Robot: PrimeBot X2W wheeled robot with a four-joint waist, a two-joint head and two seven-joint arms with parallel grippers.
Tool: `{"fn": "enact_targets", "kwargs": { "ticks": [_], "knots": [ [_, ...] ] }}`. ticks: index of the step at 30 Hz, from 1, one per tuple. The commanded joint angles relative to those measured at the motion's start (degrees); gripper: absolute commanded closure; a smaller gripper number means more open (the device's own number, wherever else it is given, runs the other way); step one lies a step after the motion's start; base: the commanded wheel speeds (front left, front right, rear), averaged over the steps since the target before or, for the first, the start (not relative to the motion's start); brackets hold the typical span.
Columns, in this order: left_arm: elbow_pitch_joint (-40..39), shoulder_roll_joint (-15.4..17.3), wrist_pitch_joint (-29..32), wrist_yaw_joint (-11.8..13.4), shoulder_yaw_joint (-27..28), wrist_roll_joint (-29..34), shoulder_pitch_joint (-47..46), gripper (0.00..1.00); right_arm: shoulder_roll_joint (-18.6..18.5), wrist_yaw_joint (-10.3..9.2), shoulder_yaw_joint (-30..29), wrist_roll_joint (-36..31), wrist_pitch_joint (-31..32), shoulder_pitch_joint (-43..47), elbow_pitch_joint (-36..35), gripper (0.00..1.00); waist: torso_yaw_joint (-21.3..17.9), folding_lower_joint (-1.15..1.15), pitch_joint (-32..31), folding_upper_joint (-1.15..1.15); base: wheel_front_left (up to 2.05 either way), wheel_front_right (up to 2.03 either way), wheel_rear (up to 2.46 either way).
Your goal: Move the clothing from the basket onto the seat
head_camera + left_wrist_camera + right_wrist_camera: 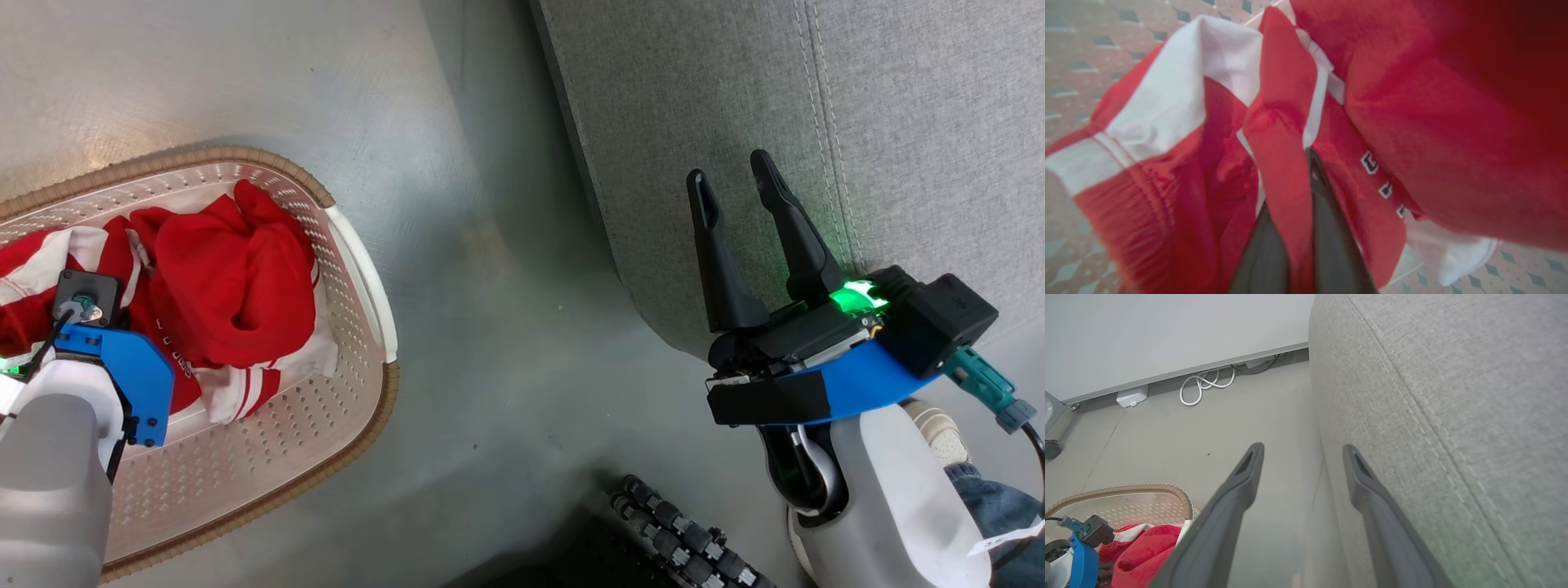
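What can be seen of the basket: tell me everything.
The basket is cream-white plastic, pierced all over with small holes, rounded, with a brown woven-look rim and a plain white handle at one side. It stands upright on the grey floor, apart from the seat. Red and white clothing lies heaped in it, and the left gripper reaches in, jaws pinching a fold.

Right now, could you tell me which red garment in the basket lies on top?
The plain red garment, with no markings; it is heaped over the striped garment, whose white bands show beneath it.
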Motion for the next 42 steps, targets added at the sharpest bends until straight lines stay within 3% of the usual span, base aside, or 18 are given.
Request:
{"fn": "enact_targets", "kwargs": {
  "ticks": [1,9,16,30,38,42],
  "knots": [
    [0.09,0.14,0.28,-0.24,-0.21,-0.42,-0.25,1.00,-0.04,0.03,0.12,0.29,-0.20,-1.01,-0.23,0.00,0.02,0.00,-0.04,0.00,0.00,0.00,0.00],
    [0.19,-1.15,-0.78,-0.64,-0.79,-1.57,-0.65,1.00,-0.03,0.03,-0.32,-0.72,-0.20,-1.25,-0.07,0.00,1.02,0.00,-0.94,0.00,0.00,0.00,0.00],
    [0.23,-4.76,-2.79,-0.79,-0.65,-3.54,1.08,1.00,-0.05,0.03,-1.12,-3.01,-0.20,-1.73,0.89,0.00,4.50,0.00,-5.83,0.00,0.00,0.00,0.00],
    [0.28,-15.04,-10.35,-1.02,-1.75,-8.25,12.33,1.00,-0.12,0.03,-3.33,-10.44,-0.20,4.10,7.28,0.00,15.90,0.00,-31.13,0.00,0.00,0.00,0.00],
    [-4.11,-17.95,-11.74,-1.04,-7.64,-13.51,16.75,1.00,-0.12,0.03,-3.91,-12.12,0.66,9.02,9.99,0.00,20.59,0.00,-42.13,0.00,0.00,0.00,0.00],
    [-9.49,-18.54,-8.70,-1.05,-13.05,-18.75,13.78,1.00,-0.11,0.03,-4.48,-12.25,2.20,12.30,9.93,0.00,22.91,0.00,-46.83,0.00,0.00,0.00,0.00]
  ]
}}
